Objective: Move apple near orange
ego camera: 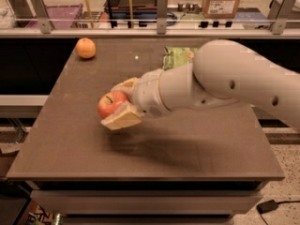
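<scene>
The red apple (110, 104) with a yellowish blush and a dark stem is held between the two tan fingers of my gripper (118, 103), lifted above the brown table (65, 144) near its middle left. The gripper is shut on the apple. The small orange (86, 48) sits at the table's far left corner, well apart from the apple. My white arm reaches in from the right.
A green snack bag (177, 56) lies at the far right of the table, partly hidden behind my arm. A railing with metal posts (162, 6), bins and a cardboard box (223, 0) stand behind the table.
</scene>
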